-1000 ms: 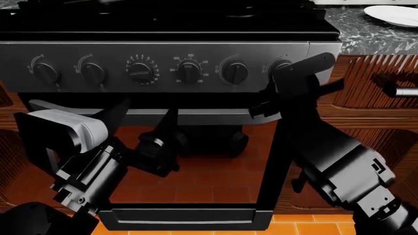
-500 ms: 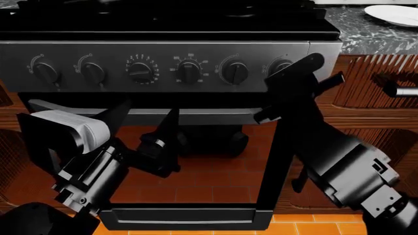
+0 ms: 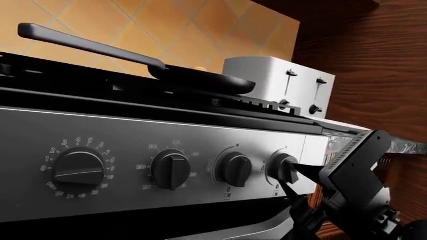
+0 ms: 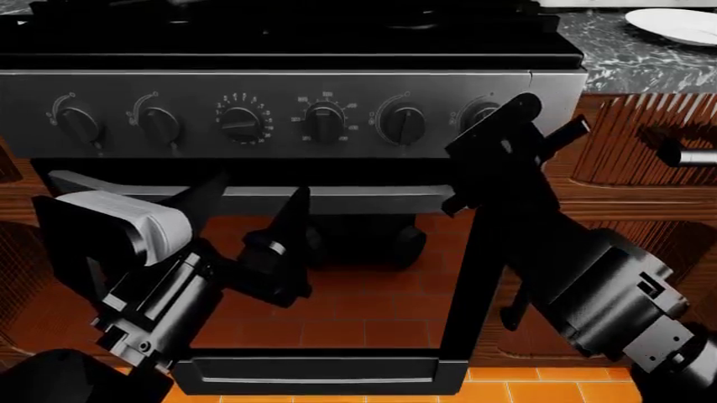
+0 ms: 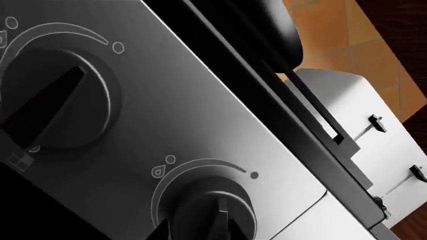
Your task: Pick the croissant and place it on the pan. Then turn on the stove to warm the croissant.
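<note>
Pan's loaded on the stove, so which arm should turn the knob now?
Right. The right gripper is already at the rightmost knob on the stove panel, fingers around it. The left gripper hangs lower, before the oven door.

right black two-finger gripper (image 4: pixel 484 117): turned in place at the rightmost round dark knob (image 4: pixel 479 113) | left black gripper (image 4: pixel 252 197): edged slightly right and down

Dim, sharp renders, soft sheen, deep shadows
</note>
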### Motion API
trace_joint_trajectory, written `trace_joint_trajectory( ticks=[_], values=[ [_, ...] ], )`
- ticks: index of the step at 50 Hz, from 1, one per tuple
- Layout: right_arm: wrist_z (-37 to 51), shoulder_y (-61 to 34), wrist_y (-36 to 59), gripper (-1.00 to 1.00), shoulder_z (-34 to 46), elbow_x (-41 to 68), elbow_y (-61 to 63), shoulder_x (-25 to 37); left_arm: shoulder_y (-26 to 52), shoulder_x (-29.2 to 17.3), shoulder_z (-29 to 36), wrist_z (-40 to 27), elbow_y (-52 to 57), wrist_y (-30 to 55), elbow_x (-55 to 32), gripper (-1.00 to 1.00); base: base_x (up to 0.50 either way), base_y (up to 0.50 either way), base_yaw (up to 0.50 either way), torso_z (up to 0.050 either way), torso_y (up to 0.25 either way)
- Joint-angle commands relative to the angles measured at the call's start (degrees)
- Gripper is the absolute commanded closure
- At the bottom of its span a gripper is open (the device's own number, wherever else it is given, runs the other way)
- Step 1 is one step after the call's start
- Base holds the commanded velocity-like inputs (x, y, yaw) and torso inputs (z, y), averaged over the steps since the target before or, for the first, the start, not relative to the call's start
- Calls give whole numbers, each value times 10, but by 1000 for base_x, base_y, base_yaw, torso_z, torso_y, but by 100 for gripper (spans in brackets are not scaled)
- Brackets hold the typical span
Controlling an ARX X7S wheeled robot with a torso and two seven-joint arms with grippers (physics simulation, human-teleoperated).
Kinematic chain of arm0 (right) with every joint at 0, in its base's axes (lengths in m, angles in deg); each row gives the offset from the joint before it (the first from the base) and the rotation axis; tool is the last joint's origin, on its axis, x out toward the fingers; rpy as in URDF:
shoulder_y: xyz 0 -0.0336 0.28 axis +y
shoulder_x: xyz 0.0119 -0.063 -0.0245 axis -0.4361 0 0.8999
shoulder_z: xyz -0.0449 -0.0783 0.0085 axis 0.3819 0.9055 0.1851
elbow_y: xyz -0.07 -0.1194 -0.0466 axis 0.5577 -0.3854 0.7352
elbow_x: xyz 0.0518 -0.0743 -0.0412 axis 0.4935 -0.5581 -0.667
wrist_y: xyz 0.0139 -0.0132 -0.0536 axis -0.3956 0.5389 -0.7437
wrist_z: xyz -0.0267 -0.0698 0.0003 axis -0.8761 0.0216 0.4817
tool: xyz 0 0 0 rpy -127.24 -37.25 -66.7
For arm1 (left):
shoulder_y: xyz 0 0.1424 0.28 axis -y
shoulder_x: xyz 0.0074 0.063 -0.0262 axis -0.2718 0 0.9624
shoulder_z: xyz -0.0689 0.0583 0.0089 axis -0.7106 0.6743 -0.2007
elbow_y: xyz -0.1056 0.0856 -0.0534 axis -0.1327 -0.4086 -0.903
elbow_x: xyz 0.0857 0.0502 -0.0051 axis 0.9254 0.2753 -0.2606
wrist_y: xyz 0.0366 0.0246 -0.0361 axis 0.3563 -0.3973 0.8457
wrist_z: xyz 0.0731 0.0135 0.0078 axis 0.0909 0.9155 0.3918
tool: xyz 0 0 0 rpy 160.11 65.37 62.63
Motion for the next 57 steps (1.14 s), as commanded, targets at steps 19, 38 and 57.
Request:
trace_joint_trajectory(
  ticks=[19, 38, 57],
  values=[
    [9, -13, 19, 100, 6, -68, 15, 7, -1, -4, 5, 0, -1, -7, 3, -100, -5, 0, -3, 1, 4],
    [51, 25, 87, -100, -71, 0, 136, 28, 0, -8, 5, -5, 3, -9, -2, -100, -1, 0, -1, 1, 2],
    [95, 56, 173, -100, -122, 47, 291, 56, 3, -12, 6, -11, 10, -12, -9, -100, 0, 0, 0, 0, 0]
  ],
)
